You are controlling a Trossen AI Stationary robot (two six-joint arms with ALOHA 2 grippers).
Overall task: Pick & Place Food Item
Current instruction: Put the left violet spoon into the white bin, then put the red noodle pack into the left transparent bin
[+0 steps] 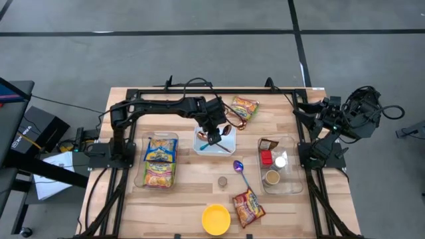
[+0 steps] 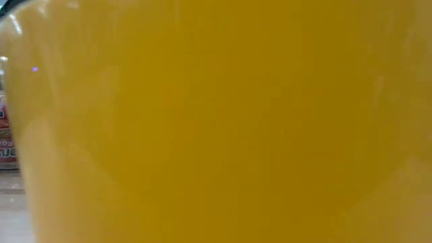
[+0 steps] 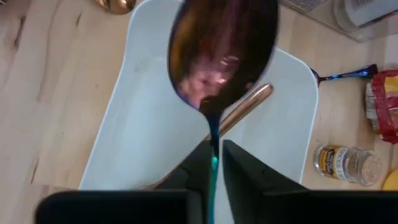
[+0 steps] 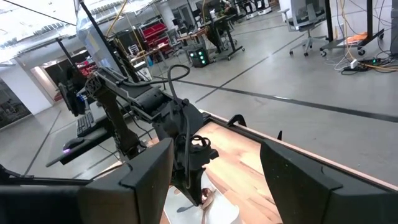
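From the high view, the left gripper (image 1: 213, 136) reached out over the white dish (image 1: 214, 140) at the middle of the table (image 1: 192, 199), its fingers closed on the handle of a dark iridescent spoon (image 1: 211, 145) that lay across the dish. A snack packet (image 1: 244, 107) sat just beyond the dish, a second spoon (image 1: 241, 171) lay on the bare wood nearer the front, another snack packet (image 1: 248, 206) and a yellow bowl (image 1: 216, 219) rested close to the front edge, and a clear bin (image 1: 158, 160) on the left held noodle packets. A second clear bin (image 1: 277, 165) on the right held small containers. The right gripper (image 1: 330, 118) waited folded back at the far right edge of the table. The low view was filled almost wholly by the yellow bowl (image 2: 223, 121). In the left wrist view, the two fingers (image 3: 239, 163) stood narrowly parted around the thin handle of the dark iridescent spoon (image 3: 222, 53), whose bowl hung over the white dish (image 3: 143, 124); a copper-coloured spoon (image 3: 245, 104) lay in the dish and a small jar (image 3: 345, 163) lay on the wood beside it. In the right wrist view, the right gripper (image 4: 214, 171) stood wide with nothing between its fingers, looking toward the left arm (image 4: 155, 112).
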